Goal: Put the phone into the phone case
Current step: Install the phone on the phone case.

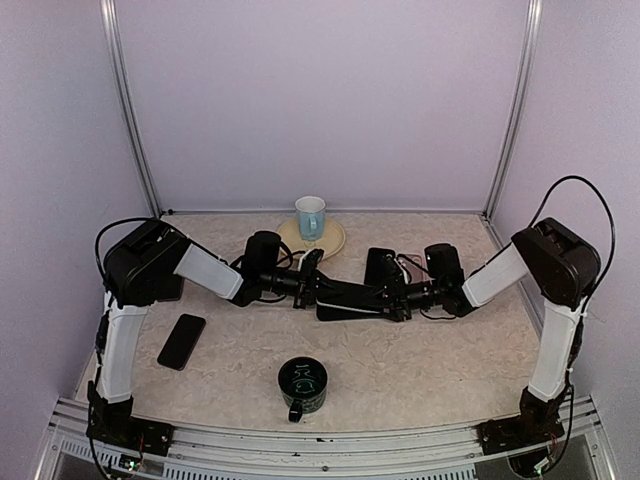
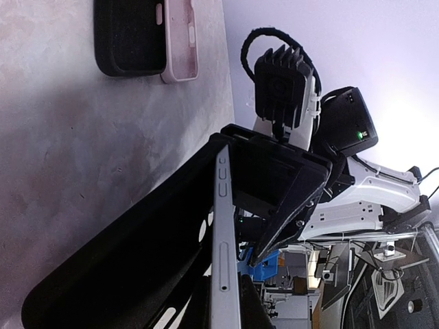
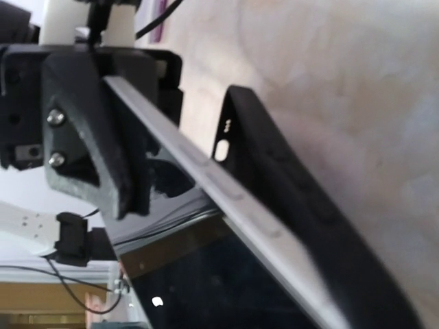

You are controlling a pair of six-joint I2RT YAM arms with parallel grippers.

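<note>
Left gripper [image 1: 312, 282] is clamped tight on one end of the phone [image 3: 233, 195]. The right wrist view shows the silver edge running straight in between its fingers. Right gripper [image 1: 398, 297] is at the opposite end with a finger on either side of the phone. Can't tell if it's actually biting or just straddling.

The phone spans the gap between the two grippers, seen edge-on. The phone case [image 3: 295, 185] lies along the phone's table-facing side, with a cutout near the left gripper's end. That end of the case splays off the phone with a visible gap, so it isn't seated there. The end toward the right gripper looks closer in, but I can't confirm it's snapped.

My read on the hold: left pins the phone as an anchor while right works the other end, so the case lip can be pressed over. Holding both ends also stops it twisting.

Reference is the dark mug [image 1: 302, 385].
- Phone and case bundle: directly beyond the mug, mid-table [image 1: 450, 360].
- Second phone [image 1: 181, 340]: lying flat, left of the mug, well apart from both grippers.
- Spare black case [image 2: 130, 38] and pink case [image 2: 180, 41]: touching side by side, beyond the mug and slightly right, just past the bundle.
- Pale cup [image 1: 310, 215] on its plate [image 1: 335, 240]: far beyond the mug, at the back.
</note>
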